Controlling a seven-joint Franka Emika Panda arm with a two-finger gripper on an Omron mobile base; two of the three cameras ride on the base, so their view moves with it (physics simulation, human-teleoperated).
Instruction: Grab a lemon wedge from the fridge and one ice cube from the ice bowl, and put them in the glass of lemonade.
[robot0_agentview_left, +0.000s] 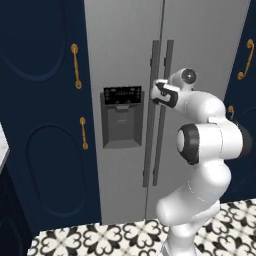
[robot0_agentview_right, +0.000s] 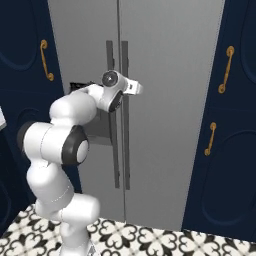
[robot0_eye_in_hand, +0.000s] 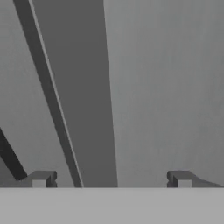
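— What's in front of you?
— The fridge (robot0_agentview_left: 125, 60): smooth grey, doors closed; two dark bar handles (robot0_agentview_left: 159, 115); black dispenser panel (robot0_agentview_left: 121, 116).
— And your gripper (robot0_eye_in_hand: 111, 179)?
— Fingers spread wide, holding nothing, a handle standing between them.
— The room?
— Navy cabinets (robot0_agentview_left: 42, 125), brass handles (robot0_agentview_left: 76, 66); patterned black-and-white tile floor (robot0_agentview_left: 100, 239).

The fridge (robot0_agentview_left: 165, 100) fills mid-frame; cabinets (robot0_agentview_left: 42, 115) flank it; the arm (robot0_agentview_left: 205, 150) stands before its handles (robot0_agentview_left: 160, 115).
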